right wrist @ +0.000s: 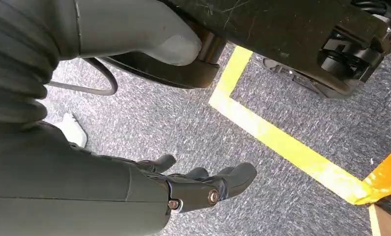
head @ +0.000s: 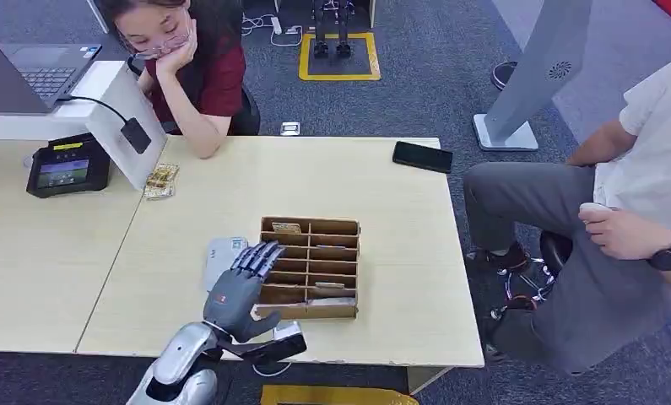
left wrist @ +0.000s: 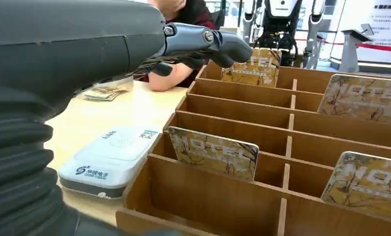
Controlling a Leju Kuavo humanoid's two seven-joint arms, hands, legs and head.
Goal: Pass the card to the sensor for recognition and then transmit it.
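A wooden divided box (head: 354,270) stands near the table's front edge, with patterned hotel cards upright in some slots. In the left wrist view one card (left wrist: 214,153) leans in a near slot, and others (left wrist: 253,68) (left wrist: 363,98) stand further back. A white flat sensor (head: 220,255) (left wrist: 110,156) lies just left of the box. My left hand (head: 240,289) hovers over the box's left edge and the sensor, fingers (left wrist: 206,43) stretched out, holding nothing. My right hand (right wrist: 203,186) hangs over the carpet, fingers apart and empty.
A person sits across the table and another at its right side. A black payment terminal (head: 65,169), a laptop (head: 40,72) and a small stack of cards (head: 160,180) are at the left; a black phone (head: 422,156) lies at the far right edge.
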